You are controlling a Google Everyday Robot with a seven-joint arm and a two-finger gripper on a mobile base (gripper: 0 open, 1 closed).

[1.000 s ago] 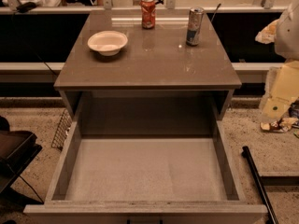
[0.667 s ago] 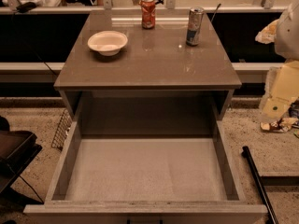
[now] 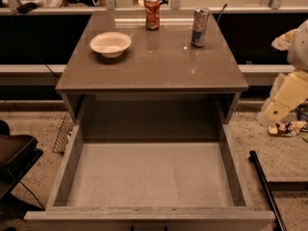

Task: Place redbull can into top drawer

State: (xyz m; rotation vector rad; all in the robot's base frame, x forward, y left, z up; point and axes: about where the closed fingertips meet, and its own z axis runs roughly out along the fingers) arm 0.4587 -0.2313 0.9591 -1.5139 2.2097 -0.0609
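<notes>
The robot's hand (image 3: 284, 127) hangs low at the right edge of the frame, below a cream-coloured arm (image 3: 288, 94), over the speckled floor and well apart from the bench; I cannot tell whether it is released or clenched, and it holds nothing that can be made out. A grey-brown bench (image 3: 159, 69) fills the middle of the frame. The redbull can (image 3: 199, 28) stands upright on the bench top towards its upper right corner. An orange-red soda can (image 3: 152, 13) stands upright at the far edge near the centre, apart from the redbull can. A pale, shallow bowl (image 3: 110, 44) sits on the upper left part of the bench top. Below the bench top, the top drawer (image 3: 149, 177) is pulled fully out towards the bottom of the frame, its pale grey bottom bare. A black rod (image 3: 262, 184) lies on the floor at the lower right, just beside the drawer.
</notes>
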